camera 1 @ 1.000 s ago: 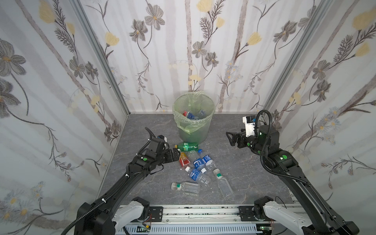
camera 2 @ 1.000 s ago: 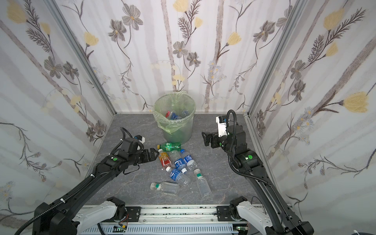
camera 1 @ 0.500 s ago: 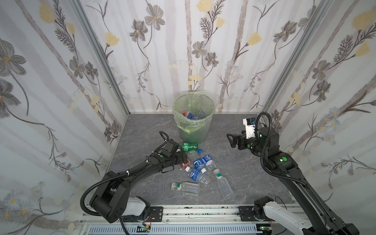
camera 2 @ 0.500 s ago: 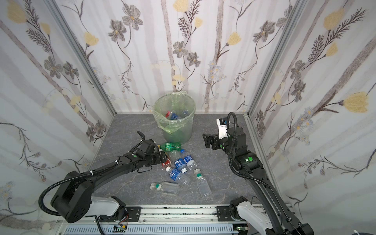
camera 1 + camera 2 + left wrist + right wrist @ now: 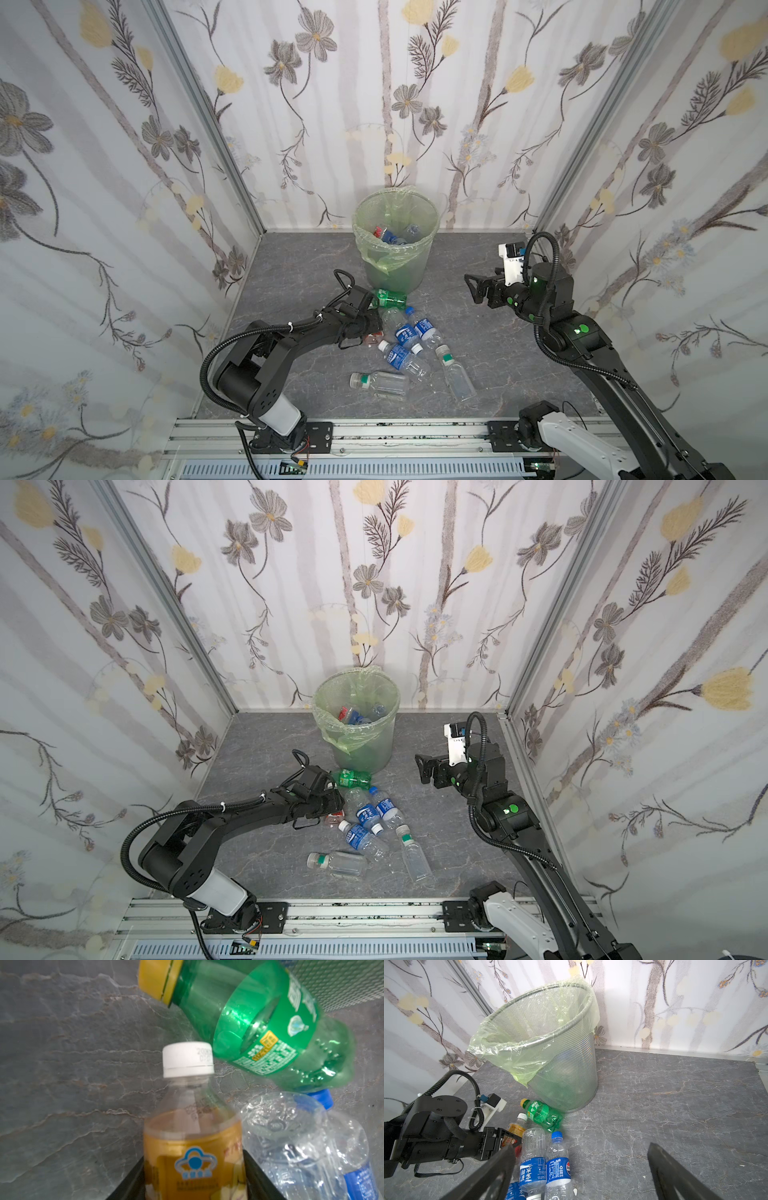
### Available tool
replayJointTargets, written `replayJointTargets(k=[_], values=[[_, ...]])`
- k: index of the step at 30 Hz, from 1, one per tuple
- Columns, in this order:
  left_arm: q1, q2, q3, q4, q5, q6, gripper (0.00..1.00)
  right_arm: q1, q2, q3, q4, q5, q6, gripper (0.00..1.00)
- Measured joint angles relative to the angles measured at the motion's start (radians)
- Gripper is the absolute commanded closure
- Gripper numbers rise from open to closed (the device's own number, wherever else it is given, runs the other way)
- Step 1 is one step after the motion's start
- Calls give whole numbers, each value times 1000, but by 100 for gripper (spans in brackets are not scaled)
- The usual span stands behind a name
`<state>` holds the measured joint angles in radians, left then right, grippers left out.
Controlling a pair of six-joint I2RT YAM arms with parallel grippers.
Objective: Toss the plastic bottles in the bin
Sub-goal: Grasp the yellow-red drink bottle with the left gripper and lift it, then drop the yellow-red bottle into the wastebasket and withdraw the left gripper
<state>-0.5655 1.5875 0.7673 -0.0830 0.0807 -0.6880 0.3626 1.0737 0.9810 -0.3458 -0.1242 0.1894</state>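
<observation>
Taking the grey marbled floor (image 5: pixel 490 357) as a dial, twelve is at the flowered back wall (image 5: pixel 374 124) and six at the metal rail (image 5: pixel 395 432).

Nearest the rail, at about six o'clock, two clear plastic bottles with green-ringed caps (image 5: pixel 384 383) are lying on their sides, apart from each other. Just beyond them, three clear plastic bottles with blue labels (image 5: pixel 424 328) are lying packed together at the centre.

At nine o'clock of that cluster the left gripper (image 5: pixel 194 1160) is working low over the floor. Its jaws are pressing on both flanks of a clear white-capped plastic bottle with an amber label (image 5: pixel 192 1124), at the label band. The crumpled blue-labelled bottle (image 5: pixel 291 1142) is lying just beside it, seemingly touching. A green plastic bottle with a yellow cap (image 5: pixel 259 1022) is lying just past its cap, at the foot of the bin.

The round mesh bin with the pale green bag liner (image 5: pixel 399 270) is standing at twelve o'clock, with several bottles showing inside. The right gripper (image 5: pixel 473 286) is hanging at two o'clock, raised above the floor, its jaws spread wide and holding nothing.

Judgement: the amber-labelled bottle is being picked up.
- The grip needs to be firm before lifting, since thin plastic is likely to give under pressure.
- The lift should be going straight up, so the crumpled neighbour and the green bottle are not being dragged along.
- Release should be coming only once the bottle is fully above the liner's rim.
</observation>
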Motion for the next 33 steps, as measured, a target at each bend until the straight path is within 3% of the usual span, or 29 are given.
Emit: replayJointTargets(k=[7,18,25,33], values=[[0,-90,-80,9,-39,-15,51,-3,6,-3,0,0,0,0],[32,-473,-156,-58,-122,11,51,-5,25,-3,3,0,0,0],[40,-734,-78,-110,-164,113,47,-6,38,-6,3,0,-8,0],[41,-906,60,-124,-196,255,43,-6,41,-5,1,0,-9,0]])
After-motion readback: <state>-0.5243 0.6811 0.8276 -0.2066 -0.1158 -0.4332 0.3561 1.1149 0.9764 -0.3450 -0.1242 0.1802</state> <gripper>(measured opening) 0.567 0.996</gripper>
